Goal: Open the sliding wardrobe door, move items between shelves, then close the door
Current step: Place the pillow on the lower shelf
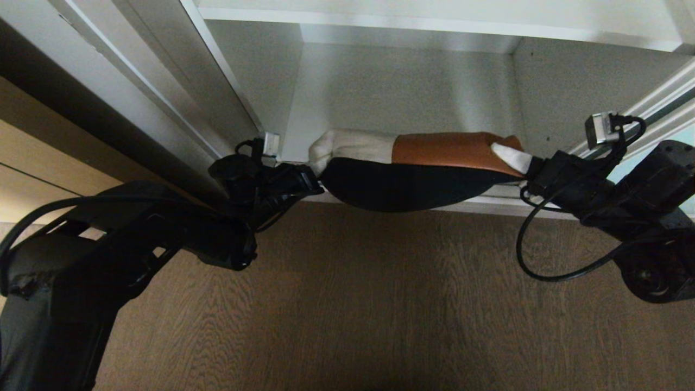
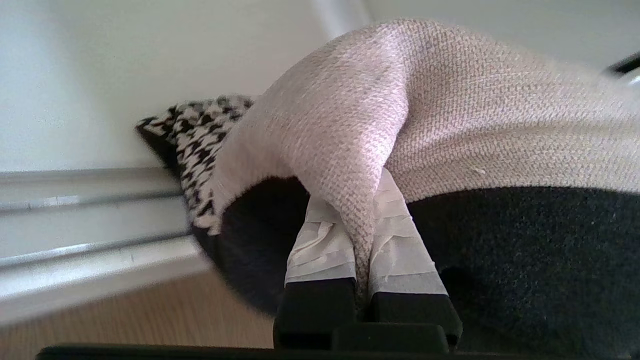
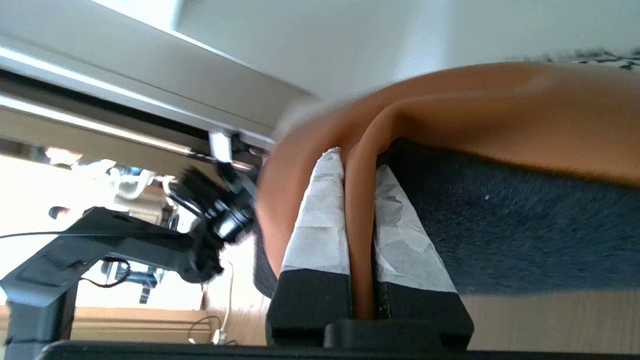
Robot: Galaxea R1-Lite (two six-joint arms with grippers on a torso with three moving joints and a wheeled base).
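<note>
Holding the cushion (image 1: 412, 176) between them, both grippers pinch it at opposite ends in front of the wardrobe's lowest shelf (image 1: 488, 205). Head view: left gripper (image 1: 315, 182) at the beige end, right gripper (image 1: 529, 163) at the brown leather end; black backing faces down, sagging over the shelf's front edge, wood-grain floor (image 1: 380, 304) below.

Left wrist view: taped fingers (image 2: 320, 240) closed narrow on a fold of beige weave. Here the houndstooth patch (image 2: 200, 135) shows, on the far side toward the silver door track (image 2: 90, 210).

Right wrist view: taped fingers (image 3: 320, 225) closed narrow on a ridge of brown leather, dark backing beside. Only this view shows the left arm (image 3: 125, 245) seen across the cushion, under the track rails.

Whether the cushion touches the shelf: cannot tell.
</note>
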